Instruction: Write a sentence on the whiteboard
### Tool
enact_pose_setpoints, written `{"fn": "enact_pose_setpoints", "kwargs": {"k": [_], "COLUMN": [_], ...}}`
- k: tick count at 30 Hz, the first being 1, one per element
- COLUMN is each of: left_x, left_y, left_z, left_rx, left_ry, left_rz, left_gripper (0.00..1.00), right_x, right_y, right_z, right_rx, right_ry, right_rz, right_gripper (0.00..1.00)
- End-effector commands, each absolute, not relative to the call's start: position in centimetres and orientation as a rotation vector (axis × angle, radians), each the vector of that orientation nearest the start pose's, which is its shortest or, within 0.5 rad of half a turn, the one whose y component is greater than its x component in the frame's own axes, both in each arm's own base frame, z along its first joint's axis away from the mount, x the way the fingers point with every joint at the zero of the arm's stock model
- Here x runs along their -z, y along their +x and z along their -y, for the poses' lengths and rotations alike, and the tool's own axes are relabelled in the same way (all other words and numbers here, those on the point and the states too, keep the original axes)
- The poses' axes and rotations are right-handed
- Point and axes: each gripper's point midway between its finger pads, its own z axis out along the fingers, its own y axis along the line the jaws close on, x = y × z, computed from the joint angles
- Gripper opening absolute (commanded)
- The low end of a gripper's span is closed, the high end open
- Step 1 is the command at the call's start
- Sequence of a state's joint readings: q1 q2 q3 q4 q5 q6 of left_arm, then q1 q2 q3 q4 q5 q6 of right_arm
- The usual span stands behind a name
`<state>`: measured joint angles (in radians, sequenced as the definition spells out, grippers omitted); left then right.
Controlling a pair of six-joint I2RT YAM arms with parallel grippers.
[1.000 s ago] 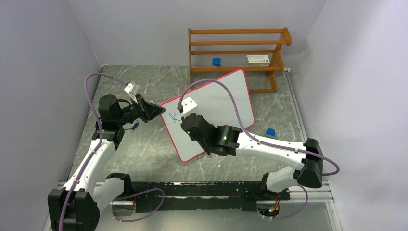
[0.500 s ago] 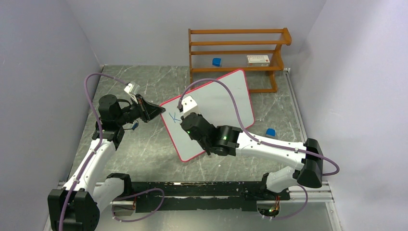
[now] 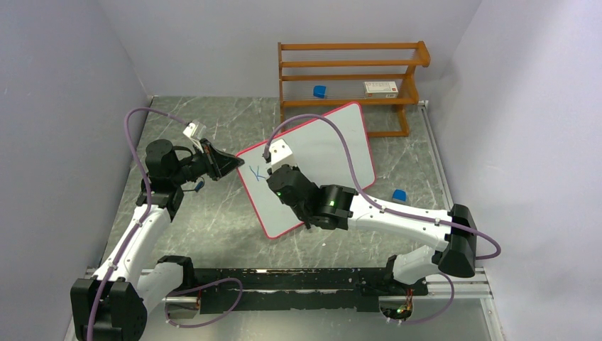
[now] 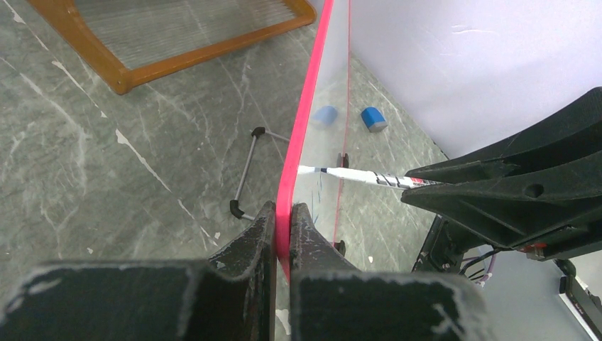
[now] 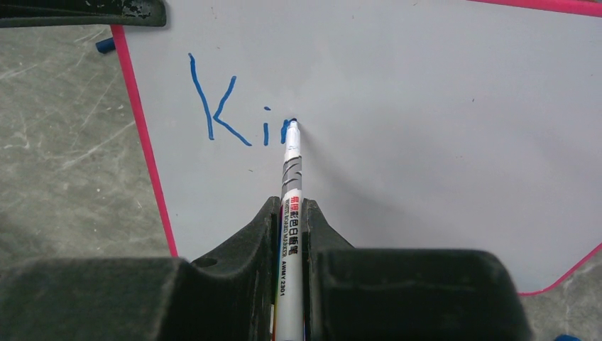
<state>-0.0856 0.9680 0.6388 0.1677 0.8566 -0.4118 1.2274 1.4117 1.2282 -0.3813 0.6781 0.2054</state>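
Observation:
The whiteboard (image 3: pixel 334 149) stands tilted on the table, white with a pink rim (image 4: pixel 302 135). My left gripper (image 3: pixel 231 165) is shut on its left edge, the rim pinched between both fingers (image 4: pixel 282 213). My right gripper (image 3: pixel 272 183) is shut on a white marker (image 5: pixel 291 185), whose barrel (image 4: pixel 355 175) reaches from the right to the board face. The marker's tip touches the whiteboard (image 5: pixel 426 106). The sentence (image 5: pixel 227 106) reads "Ki" in blue plus a short stroke at the tip. In the top view its blue lettering (image 3: pixel 257 172) shows near the board's left edge.
A wooden rack (image 3: pixel 351 74) stands behind the board, with a small blue object (image 3: pixel 320 91) and a white box (image 3: pixel 381 88) on it. Another blue piece (image 3: pixel 400 195) lies on the table right of the board. The board's wire stand (image 4: pixel 245 170) sits behind it.
The right gripper with the marker has shifted slightly up the board. The left arm and the board have not moved.

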Motion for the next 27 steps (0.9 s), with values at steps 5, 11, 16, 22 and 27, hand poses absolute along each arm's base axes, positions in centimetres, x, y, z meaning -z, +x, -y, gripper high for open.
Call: {"fn": "enact_pose_setpoints", "kwargs": {"k": [5, 11, 16, 22, 27], "left_x": [-23.1, -23.1, -23.2, -23.2, -23.1], "left_y": [27.9, 27.9, 27.8, 27.9, 27.9], "left_z": [16.5, 16.5, 16.5, 16.5, 16.5], "left_rx": [1.061, 1.060, 1.061, 1.059, 1.059], "left_ry": [0.378, 0.378, 0.379, 0.378, 0.378], "left_rz": [-1.795, -1.794, -1.793, -1.793, -1.793], "left_gripper": [0.05, 0.05, 0.05, 0.05, 0.05], "right_x": [-24.2, -23.6, -23.1, -22.6, -22.5], "right_y": [23.8, 23.5, 23.2, 22.8, 22.7], "right_z": [-31.9, -31.7, -31.4, -31.6, -31.4], "right_rx": [-0.152, -0.164, -0.163, -0.179, -0.172], "right_ry": [-0.551, -0.560, -0.563, -0.588, -0.593], "right_rz": [-1.904, -1.925, -1.940, -1.962, -1.968], "right_gripper": [0.00, 0.00, 0.00, 0.00, 0.00]}}
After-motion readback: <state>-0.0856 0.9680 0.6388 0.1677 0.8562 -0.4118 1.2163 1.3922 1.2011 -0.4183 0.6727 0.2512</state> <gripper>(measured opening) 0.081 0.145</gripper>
